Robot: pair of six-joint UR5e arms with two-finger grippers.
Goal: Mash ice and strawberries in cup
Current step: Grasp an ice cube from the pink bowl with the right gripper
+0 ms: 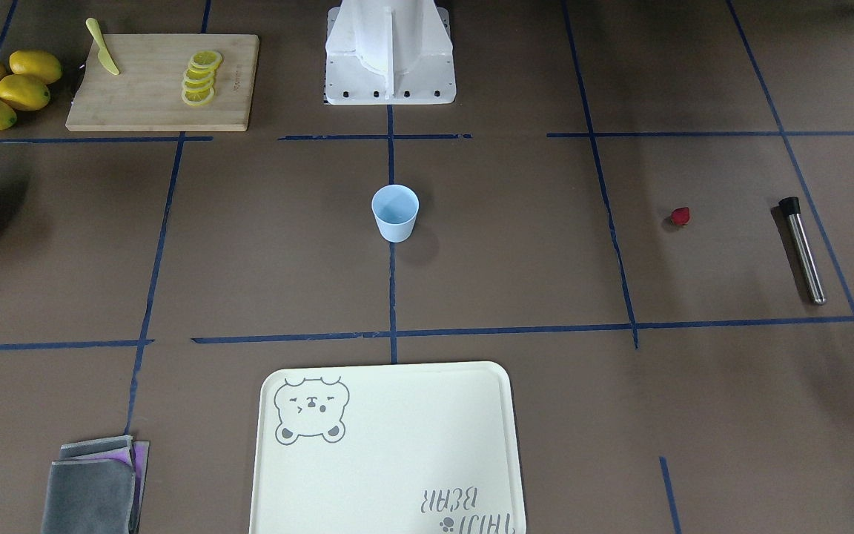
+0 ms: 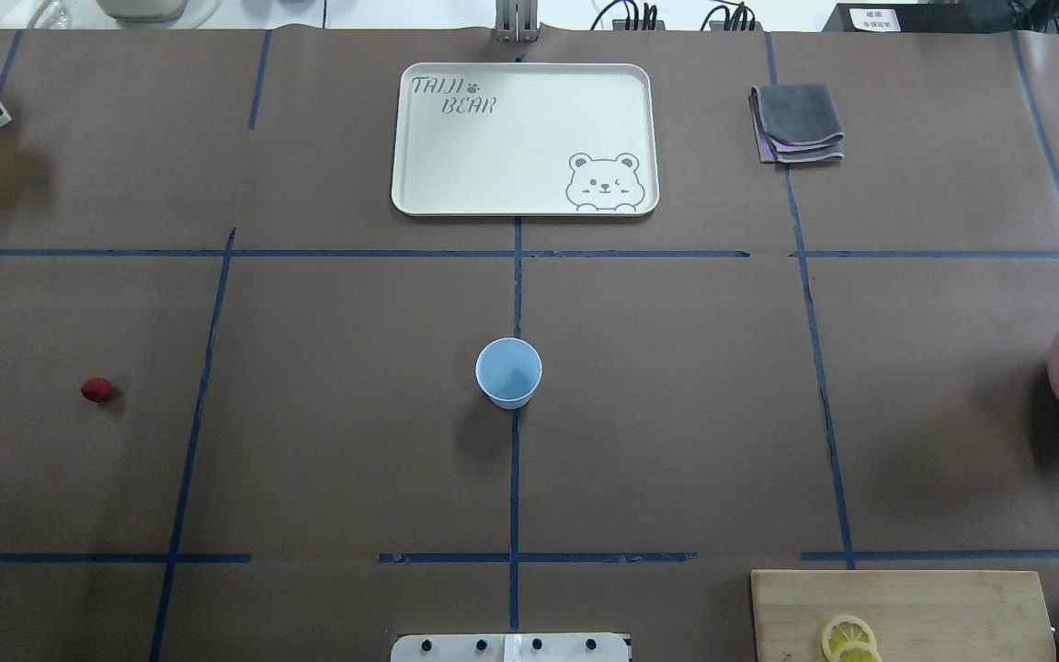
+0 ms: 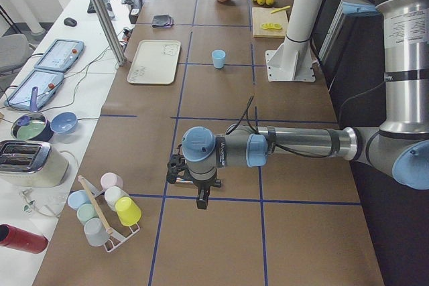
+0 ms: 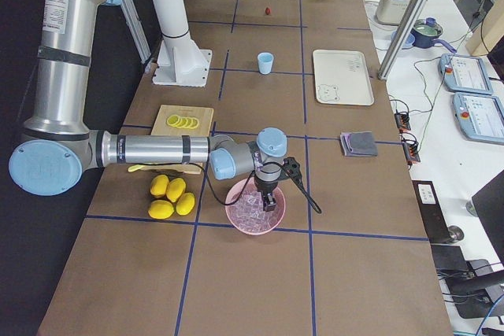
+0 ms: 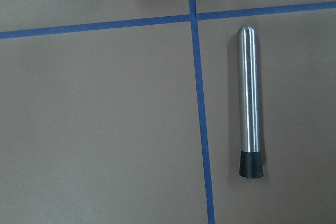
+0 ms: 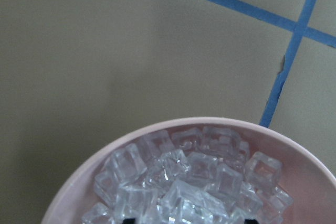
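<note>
Currently judged to be at the ice pick-up stage. Found right gripper (image 4: 268,203) down in pink bowl (image 6: 100,157), among the ice (image 6: 184,177). Observed its two dark tips at the lower edge of the wrist view set well apart with cubes between, so recorded as spread and clamping nothing. Recommend settling on a single cube near the top of the heap, closing gently to avoid squirting it out wet, lifting straight up clear of the rim, and carrying it level to the cup. Noted ice as clear, glossy, roughly cubic chunks, heaped loosely and filling the bowl, all at the table's end on the robot's right. Found cup (image 1: 396,222) further off, upright at table centre on the blue tape line, light blue, apparently empty. Found strawberry (image 1: 681,216) beyond that on the robot's left half, small, dark red, lying alone on bare table, well apart from the cup. Logged left gripper (image 3: 202,199) hanging over steel muddler (image 5: 249,103) at the far left end; unable to tell whether parted or closed
</note>
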